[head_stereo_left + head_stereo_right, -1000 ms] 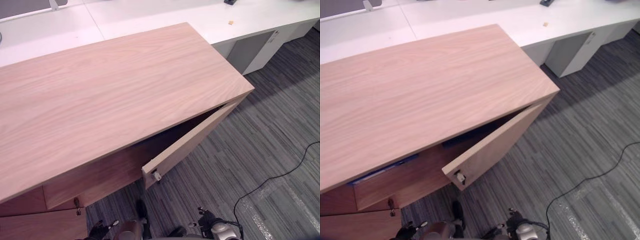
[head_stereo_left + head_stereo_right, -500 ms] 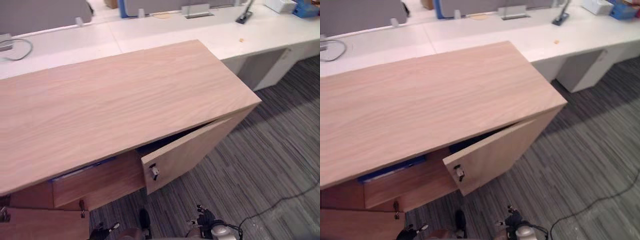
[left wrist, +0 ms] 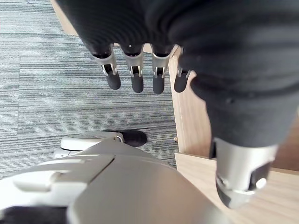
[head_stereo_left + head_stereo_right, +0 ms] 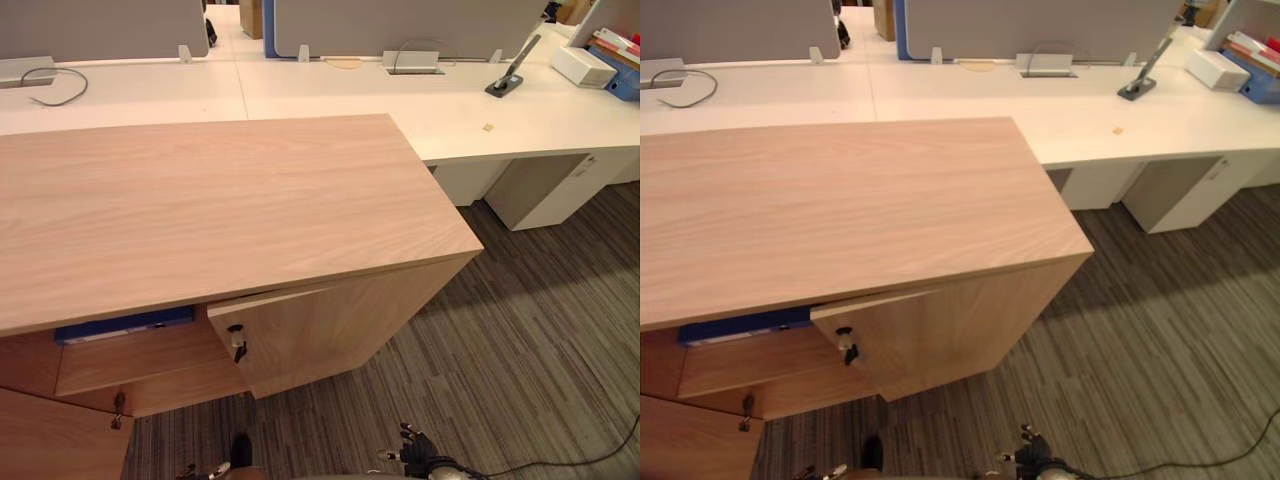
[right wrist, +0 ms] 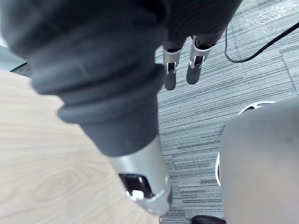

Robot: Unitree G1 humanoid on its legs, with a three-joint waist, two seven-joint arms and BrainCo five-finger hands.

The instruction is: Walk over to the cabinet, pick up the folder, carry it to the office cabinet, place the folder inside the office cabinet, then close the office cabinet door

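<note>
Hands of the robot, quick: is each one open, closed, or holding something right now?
Left hand: open, fingers straight, holding nothing.
Right hand: open, fingers straight, holding nothing.

- The top of the cabinet (image 4: 230, 200) is covering most of the blue folder (image 4: 125, 325); just a thin strip of its near edge is showing on the shelf (image 4: 130, 355) at the left.
- The picture's left edge is cutting off the cabinet's left end, and the near left corner is cropping the left door (image 4: 50, 440).
- The right door (image 4: 320, 335), standing slightly ajar, is hiding everything behind it.
- A tan speck (image 4: 487, 127) on the far white desk (image 4: 330, 95) is showing too small to identify.
- The right edge is clipping a blue box (image 4: 628, 80) at the desk's far right.
- In the right wrist view, the dark ribbed cover is hiding some fingers of the right hand (image 5: 195, 63).
</note>
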